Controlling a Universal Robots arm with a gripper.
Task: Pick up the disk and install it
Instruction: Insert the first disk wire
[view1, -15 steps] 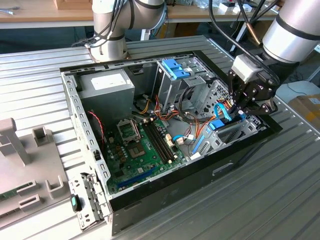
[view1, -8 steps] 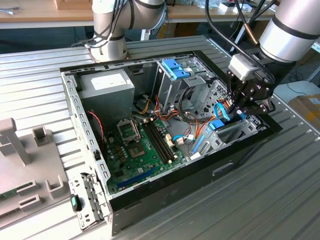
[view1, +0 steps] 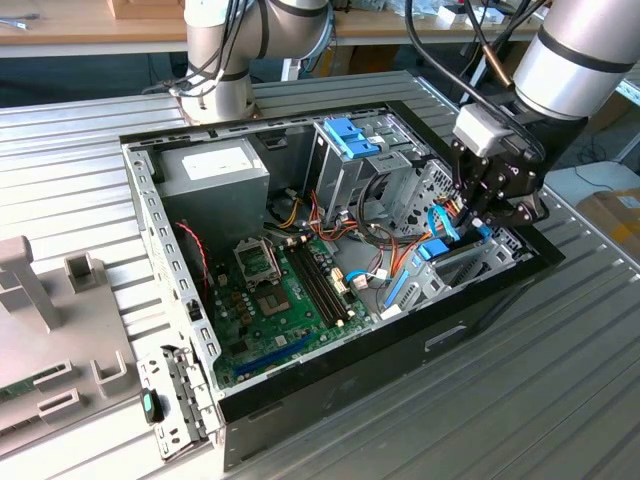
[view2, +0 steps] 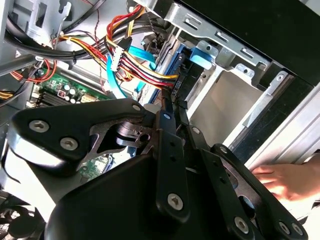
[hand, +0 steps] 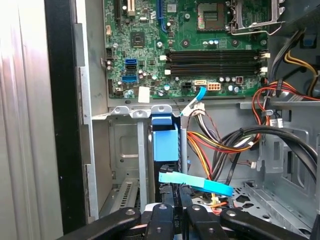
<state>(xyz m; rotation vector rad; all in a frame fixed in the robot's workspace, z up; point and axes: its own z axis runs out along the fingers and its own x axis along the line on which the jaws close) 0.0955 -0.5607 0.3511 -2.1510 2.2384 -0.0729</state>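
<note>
Clamped narrow on the disk (hand: 165, 142), going by the first wrist view: gripper (hand: 174, 187) pinching the thin edge from both sides, so grasping it rather than just hovering. Makes sense to hold it edge-on like that, since the drive bay (hand: 125, 145) in the corner of the open computer case (view1: 150, 200) is a tall, skinny slot. Disk standing upright inside that bay, light-blue carrier end facing out toward the motherboard (hand: 190, 30), looking partly or maybe fully slid in; hard to call which. Tight spot too: bundle of red, yellow and black power cables (hand: 210, 145) just beside the slot, and a flat blue data cable (hand: 200, 182) draped right across near the fingertips. Probably why the approach is straight down from above in the exterior view, keeping clear of the wiring. Also worth noting a person's hand (view2: 280, 180) resting outside the case wall in the second wrist view.
</note>
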